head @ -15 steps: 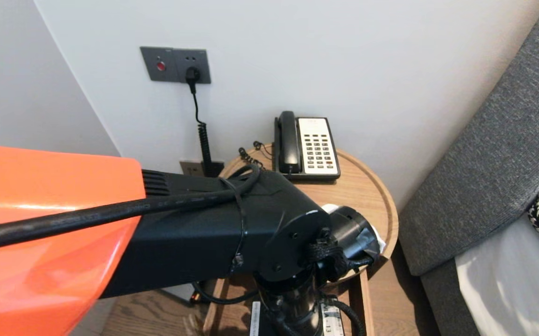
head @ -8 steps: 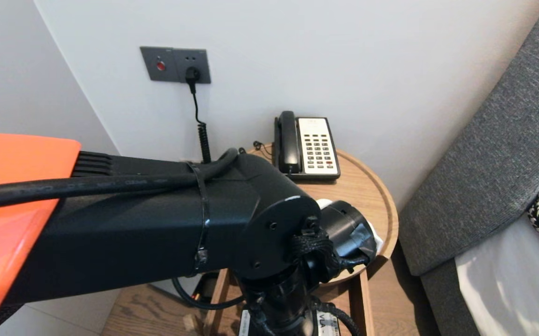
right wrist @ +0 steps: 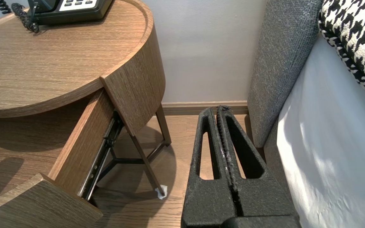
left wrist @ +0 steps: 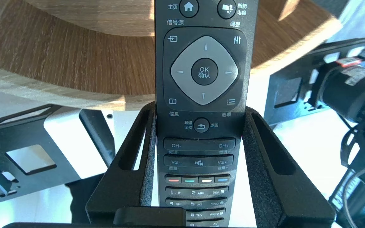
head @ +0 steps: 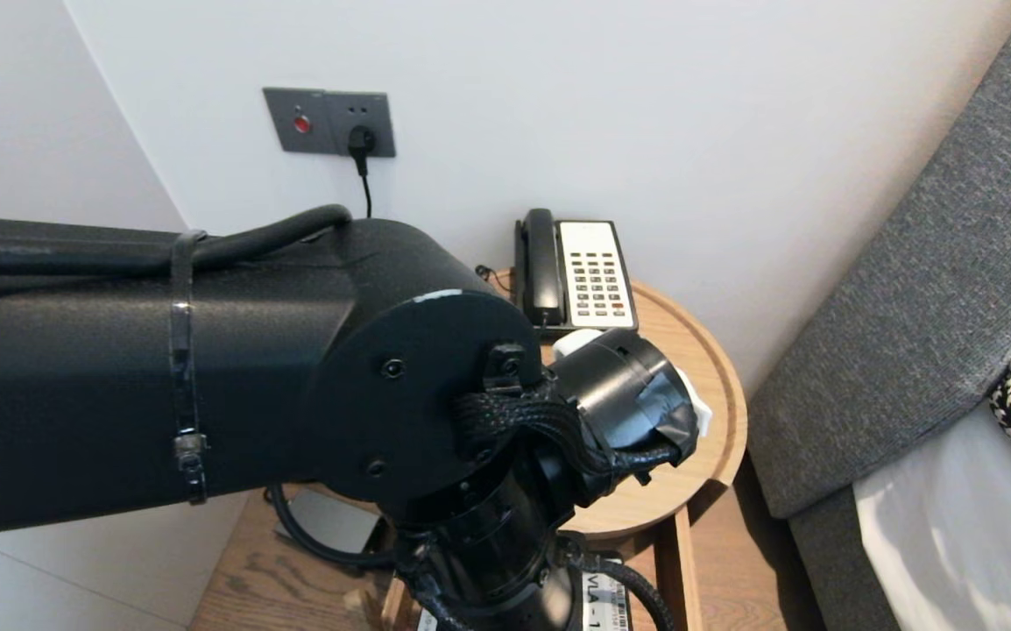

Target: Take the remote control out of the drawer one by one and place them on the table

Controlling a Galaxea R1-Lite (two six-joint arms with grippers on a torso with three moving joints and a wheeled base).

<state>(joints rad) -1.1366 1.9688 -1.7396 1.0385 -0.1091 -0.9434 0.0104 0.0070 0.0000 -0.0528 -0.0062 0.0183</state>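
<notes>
Just beyond the left gripper (left wrist: 200, 109): round wooden bedside table (head: 720, 394), drawer (right wrist: 87, 139) pulled open, telephone (head: 576, 276) at the far side of the top. Clamped between the padded fingers, a black TV remote (left wrist: 203, 72), gripped on its flanks around the channel and volume keys, navigation-pad end jutting past the fingertips. Probably light, stiff, smooth-sided plastic — liable to pivot or slip if pinched near one end; best taken across the narrow sides, near mid-length. Right gripper (right wrist: 219, 109) parked by the bed — fingers pressed together, holding nothing.

Hotel-style bedroom, round wooden bedside table (head: 676, 337), corded phone (head: 576, 276), grey upholstered headboard (head: 908, 289), white bedding (head: 952, 535)
</notes>
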